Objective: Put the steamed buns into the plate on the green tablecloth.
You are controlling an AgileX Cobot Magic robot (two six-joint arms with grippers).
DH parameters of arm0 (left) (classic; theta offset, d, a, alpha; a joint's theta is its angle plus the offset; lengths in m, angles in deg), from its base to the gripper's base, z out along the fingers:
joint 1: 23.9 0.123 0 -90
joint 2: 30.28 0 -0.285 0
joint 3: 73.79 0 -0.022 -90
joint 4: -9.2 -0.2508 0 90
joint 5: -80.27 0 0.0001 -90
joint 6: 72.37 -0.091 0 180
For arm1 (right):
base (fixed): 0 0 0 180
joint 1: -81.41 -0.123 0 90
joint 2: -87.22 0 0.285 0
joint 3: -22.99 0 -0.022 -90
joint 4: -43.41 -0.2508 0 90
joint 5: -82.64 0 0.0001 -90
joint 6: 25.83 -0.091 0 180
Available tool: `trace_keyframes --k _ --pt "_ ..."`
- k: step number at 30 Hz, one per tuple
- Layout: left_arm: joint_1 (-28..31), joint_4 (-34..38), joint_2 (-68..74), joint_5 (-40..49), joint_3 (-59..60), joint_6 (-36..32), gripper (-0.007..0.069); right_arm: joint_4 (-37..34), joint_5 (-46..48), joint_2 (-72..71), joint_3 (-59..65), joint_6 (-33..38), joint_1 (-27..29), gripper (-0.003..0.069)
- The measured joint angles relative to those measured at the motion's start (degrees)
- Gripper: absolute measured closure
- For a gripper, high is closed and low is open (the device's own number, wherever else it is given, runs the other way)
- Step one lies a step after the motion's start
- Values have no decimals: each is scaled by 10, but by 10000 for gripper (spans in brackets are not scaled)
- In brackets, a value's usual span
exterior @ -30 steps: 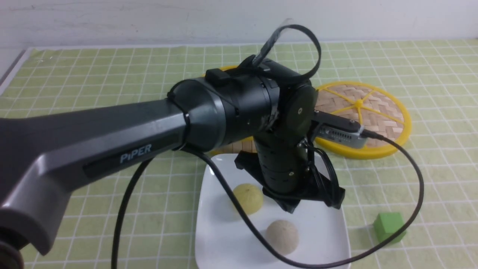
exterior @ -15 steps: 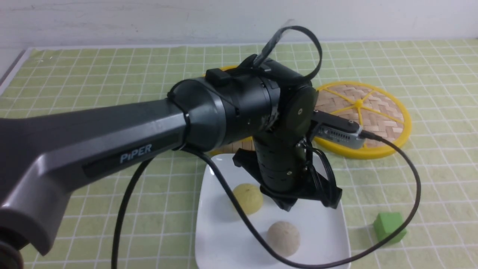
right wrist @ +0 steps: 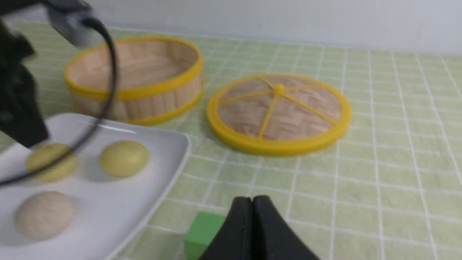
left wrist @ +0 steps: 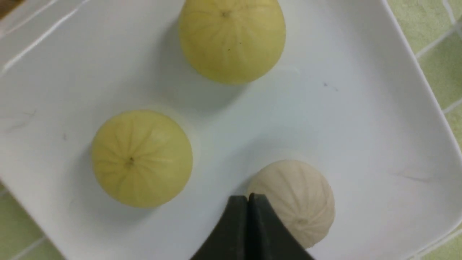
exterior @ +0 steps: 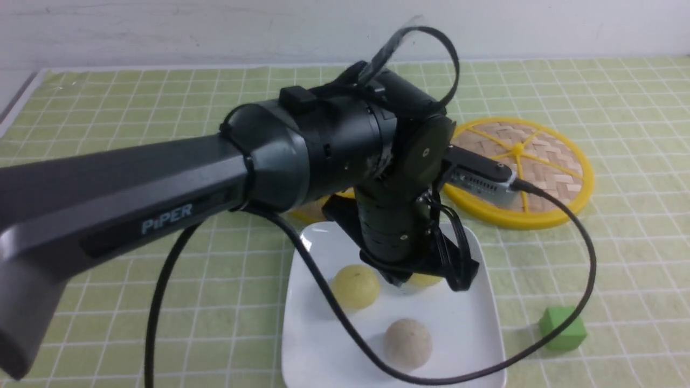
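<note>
Three steamed buns lie in the white square plate (exterior: pixel 474 345) on the green tablecloth (exterior: pixel 135 108): a yellow one (exterior: pixel 354 286), a greyish-beige one (exterior: pixel 407 343), and a second yellow one (exterior: pixel 426 279) half hidden behind my left gripper (exterior: pixel 401 284). The left wrist view looks straight down on both yellow buns (left wrist: pixel 231 39) (left wrist: pixel 141 158) and the greyish bun (left wrist: pixel 299 195). There my left gripper (left wrist: pixel 248 198) hangs over the plate (left wrist: pixel 361 108), shut and empty. My right gripper (right wrist: pixel 252 199) shows only in its own wrist view, shut and empty, over the cloth to the right of the plate (right wrist: pixel 119 209).
A round bamboo steamer basket (right wrist: pixel 133 79) with a yellow rim stands behind the plate, mostly hidden by my left arm in the front view. Its flat woven lid (exterior: pixel 531 161) lies to the right. A green cube (exterior: pixel 562 328) sits right of the plate. A black cable (exterior: pixel 585 269) loops over the plate.
My left arm has risen and drawn back to the left above the plate, uncovering the second yellow bun beneath the gripper. The other two buns have not moved.
</note>
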State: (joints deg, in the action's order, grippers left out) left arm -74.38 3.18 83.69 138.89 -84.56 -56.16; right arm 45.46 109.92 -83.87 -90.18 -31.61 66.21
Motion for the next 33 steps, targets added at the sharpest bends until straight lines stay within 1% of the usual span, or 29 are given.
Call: trace_keyframes --k 3,5,6,7,9,11,14,16,17,18,19,20,22,23,24,25,26,28,29,33 --pt "0 -39 -40 33 0 6 621 0 0 -17 71 0 61 657" --pt "0 -56 -57 44 0 16 621 1 0 -18 89 0 74 657" --pt "0 -86 -92 59 0 41 620 1 -9 -18 107 0 95 655" --pt "0 -102 -111 64 0 56 620 2 -22 -18 110 1 103 654" --pt "0 -118 -132 72 0 74 620 2 -29 -18 111 1 108 654" --pt "0 -147 -179 98 0 94 620 3 -36 -18 112 1 112 654" --pt "0 -158 -226 115 6 100 620 3 -37 -18 112 1 113 651" --pt "0 -149 -298 119 57 101 620 4 -38 -18 113 1 113 648" --pt "0 -147 -304 119 63 101 620 4 -38 -18 113 1 113 648" --pt "0 -132 -348 121 114 104 620 4 -39 -18 113 1 113 646" --pt "0 -131 -354 122 121 104 620 4 -39 -18 113 2 113 646" --pt "0 -122 -400 122 182 115 620 4 -39 -18 113 2 113 646" --pt "0 -123 -458 84 266 141 620 4 -39 -18 113 2 113 642" --pt "0 -124 -464 78 274 148 620 4 -39 -18 113 2 113 642" --pt "0 -135 -506 11 336 177 617 4 -39 -18 113 2 113 640" --pt "0 -138 -515 2 350 181 616 4 -39 -18 113 2 113 639" --pt "0 -153 -544 -59 395 208 613 4 -39 -18 113 2 113 638" --pt "0 -173 -578 -136 445 244 612 4 -39 -18 113 3 113 634" --pt "0 -180 -589 -160 466 256 612 4 -39 -18 113 3 113 634" --pt "0 -207 -610 -185 514 277 608 4 -39 -18 113 3 113 633"
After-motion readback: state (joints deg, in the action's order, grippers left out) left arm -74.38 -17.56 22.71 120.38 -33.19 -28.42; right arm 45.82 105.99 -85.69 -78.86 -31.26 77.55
